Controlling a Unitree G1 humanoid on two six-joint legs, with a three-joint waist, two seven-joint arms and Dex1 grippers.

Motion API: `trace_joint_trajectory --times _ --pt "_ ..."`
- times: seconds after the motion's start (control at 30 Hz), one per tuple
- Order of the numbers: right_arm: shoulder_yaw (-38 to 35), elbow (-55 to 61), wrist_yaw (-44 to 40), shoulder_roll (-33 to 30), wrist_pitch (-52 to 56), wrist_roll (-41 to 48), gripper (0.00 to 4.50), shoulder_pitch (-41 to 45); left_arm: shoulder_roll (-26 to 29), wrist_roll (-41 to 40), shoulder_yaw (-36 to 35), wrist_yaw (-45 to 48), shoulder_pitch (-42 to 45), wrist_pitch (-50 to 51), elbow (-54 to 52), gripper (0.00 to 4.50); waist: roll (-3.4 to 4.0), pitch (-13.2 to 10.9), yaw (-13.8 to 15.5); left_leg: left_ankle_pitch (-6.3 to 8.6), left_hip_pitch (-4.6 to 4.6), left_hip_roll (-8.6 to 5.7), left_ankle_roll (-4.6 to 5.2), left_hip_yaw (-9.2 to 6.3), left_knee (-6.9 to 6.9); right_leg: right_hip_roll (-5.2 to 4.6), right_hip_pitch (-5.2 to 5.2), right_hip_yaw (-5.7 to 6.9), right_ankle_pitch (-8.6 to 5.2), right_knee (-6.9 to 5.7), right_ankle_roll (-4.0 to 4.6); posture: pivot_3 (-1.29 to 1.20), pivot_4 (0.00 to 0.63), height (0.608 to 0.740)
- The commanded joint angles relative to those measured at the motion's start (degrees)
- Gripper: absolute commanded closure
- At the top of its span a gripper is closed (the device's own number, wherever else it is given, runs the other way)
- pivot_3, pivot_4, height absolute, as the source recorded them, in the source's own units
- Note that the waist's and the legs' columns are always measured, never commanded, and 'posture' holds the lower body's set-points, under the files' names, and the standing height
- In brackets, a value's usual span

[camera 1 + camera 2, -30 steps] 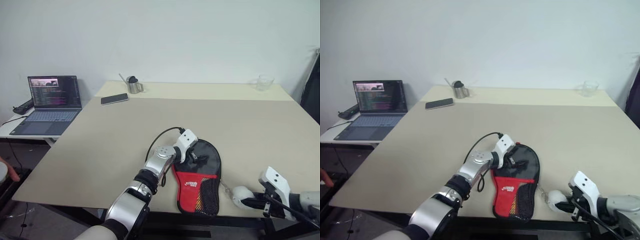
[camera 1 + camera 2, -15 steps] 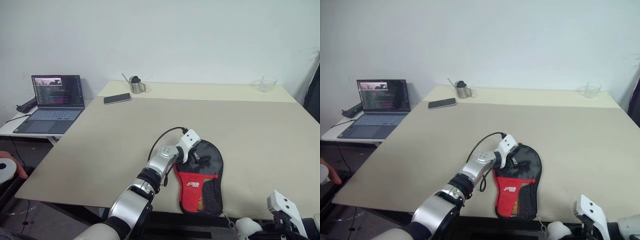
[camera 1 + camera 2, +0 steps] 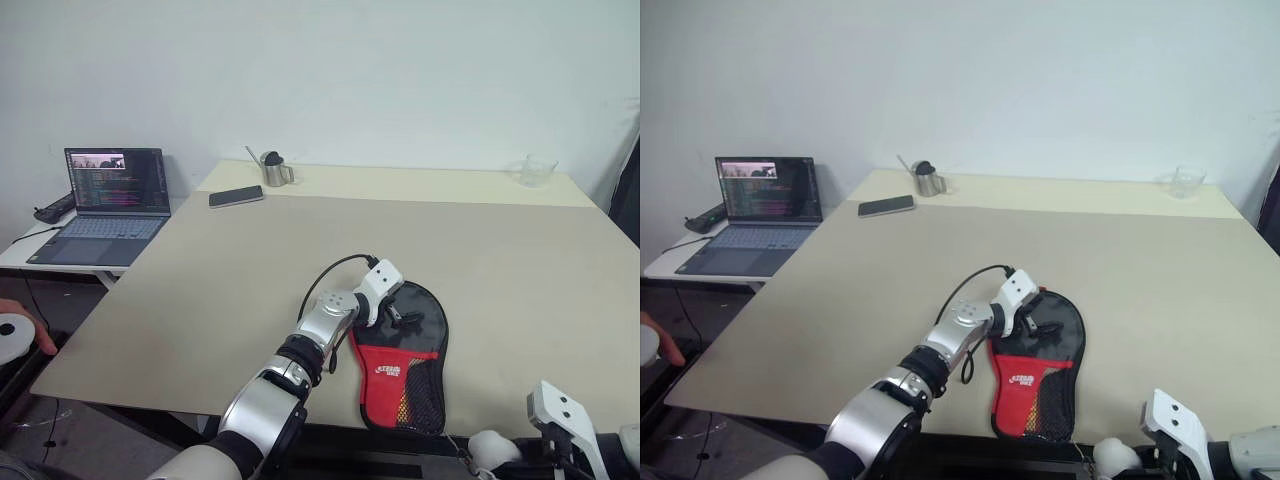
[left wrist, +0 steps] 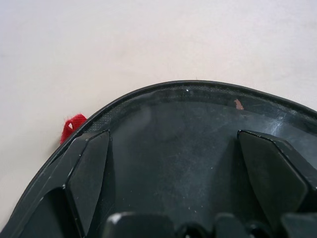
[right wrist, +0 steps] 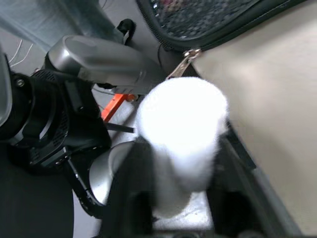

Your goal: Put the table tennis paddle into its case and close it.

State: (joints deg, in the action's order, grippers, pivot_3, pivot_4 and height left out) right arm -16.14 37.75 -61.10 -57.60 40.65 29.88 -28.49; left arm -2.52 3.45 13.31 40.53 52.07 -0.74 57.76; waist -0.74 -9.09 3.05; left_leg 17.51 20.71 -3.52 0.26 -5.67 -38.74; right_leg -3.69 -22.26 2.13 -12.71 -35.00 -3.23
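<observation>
- Near the bench's [image 3: 200,290] front edge, the left gripper [image 3: 398,313] rests spread wide on the black-and-red paddle-shaped fabric case [image 3: 405,360].
- Long axis of the case runs from gripper toward the front edge.
- Right gripper [image 3: 500,452] sits off the front edge near the zip pull [image 5: 182,63]; jaw state cannot be told.
</observation>
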Motion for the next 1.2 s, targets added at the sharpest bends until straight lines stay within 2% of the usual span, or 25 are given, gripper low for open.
trace_joint_trajectory --times 0.03,0.2,0.23,0.33,0.47,0.63,0.77,0.9,0.97,1.2 --pt "-1.2 0.1 0.2 0.2 1.1 2.0 1.92 1.5 0.5 2.8 1.5 -0.8 -2.3 1.5 4.6 0.00 0.00 0.0 0.0 0.00 0.00 0.00 0.00 -0.01 0.00 0.00 0.00 0.00 0.00 0.00 0.00 0.00 0.150 0.740" --pt "-1.9 -1.5 -1.4 -1.2 -1.4 0.1 0.17 1.8 0.6 2.6 1.3 -0.7 -2.3 1.1 4.4 0.00 0.00 0.0 0.0 0.00 0.00 -0.01 0.00 0.00 0.00 0.00 0.00 0.00 0.00 0.00 0.00 0.00 0.150 0.740" --pt "-2.6 -1.9 -2.1 -1.4 -1.2 0.9 0.05 2.2 0.7 2.4 1.2 -0.6 -2.3 1.0 4.3 0.00 0.00 0.0 0.0 0.00 0.00 -0.01 0.00 -0.01 0.00 0.00 0.01 0.01 0.00 0.00 0.00 0.00 0.150 0.740" --pt "-4.6 -3.3 -4.8 -2.6 0.0 3.2 0.05 3.2 1.0 2.0 0.8 -0.3 -2.4 0.6 3.9 0.00 0.01 0.0 -0.1 0.00 -0.01 -0.01 0.00 0.00 0.00 0.00 0.01 0.01 0.00 0.00 0.00 0.00 0.150 0.740" --pt "-4.4 -6.3 -6.6 -4.1 -2.2 1.3 0.05 4.2 1.3 1.8 0.5 -0.1 -2.7 0.4 3.6 0.00 -0.01 0.0 -0.1 0.00 0.00 0.00 0.00 -0.02 0.00 0.00 0.01 0.02 0.00 0.00 0.00 0.00 0.150 0.740" --pt "-6.8 -7.3 -5.4 -4.2 -3.2 3.6 0.05 13.9 2.6 -0.3 -0.9 3.8 -3.5 -1.3 -0.6 0.00 0.07 0.0 -0.9 0.00 0.00 0.00 0.00 0.04 0.01 0.00 -0.01 0.00 0.00 -0.01 0.00 0.00 0.150 0.740" --pt "-6.9 -8.2 -5.4 -5.1 -1.4 7.5 0.05 23.4 5.8 -5.8 -3.6 12.2 -3.7 3.2 -12.0 0.00 0.27 -0.4 -1.8 -0.01 0.08 0.02 -0.01 -0.01 0.05 0.03 -0.12 0.02 0.00 -0.02 0.04 0.00 0.150 0.740" --pt "0.0 -15.5 -6.2 -5.8 -1.5 7.1 0.05 37.5 14.8 -13.2 -5.0 23.5 -5.7 13.5 -31.7 0.00 0.11 -1.2 -2.3 -0.13 0.54 0.07 -0.23 0.08 0.03 0.11 -0.74 -0.10 0.06 -0.11 0.18 0.00 0.150 0.740" --pt "3.2 -20.5 -7.6 -6.0 -3.0 4.9 0.05 41.8 17.7 -15.8 -6.1 24.7 -5.9 17.9 -37.5 0.00 0.03 -1.3 -2.3 -0.22 1.03 0.06 -0.37 0.08 -0.15 0.12 -1.23 -0.11 0.36 -0.22 0.66 0.00 0.150 0.740" --pt "12.5 -42.8 -12.5 -3.7 -9.8 -3.2 0.05 56.0 35.6 -23.4 -15.2 27.9 -13.2 28.0 -54.9 0.00 0.17 -1.4 -1.8 -0.19 1.40 -0.02 -0.44 0.12 0.02 0.00 -1.65 -0.18 0.35 -0.03 0.77 0.00 0.150 0.740"
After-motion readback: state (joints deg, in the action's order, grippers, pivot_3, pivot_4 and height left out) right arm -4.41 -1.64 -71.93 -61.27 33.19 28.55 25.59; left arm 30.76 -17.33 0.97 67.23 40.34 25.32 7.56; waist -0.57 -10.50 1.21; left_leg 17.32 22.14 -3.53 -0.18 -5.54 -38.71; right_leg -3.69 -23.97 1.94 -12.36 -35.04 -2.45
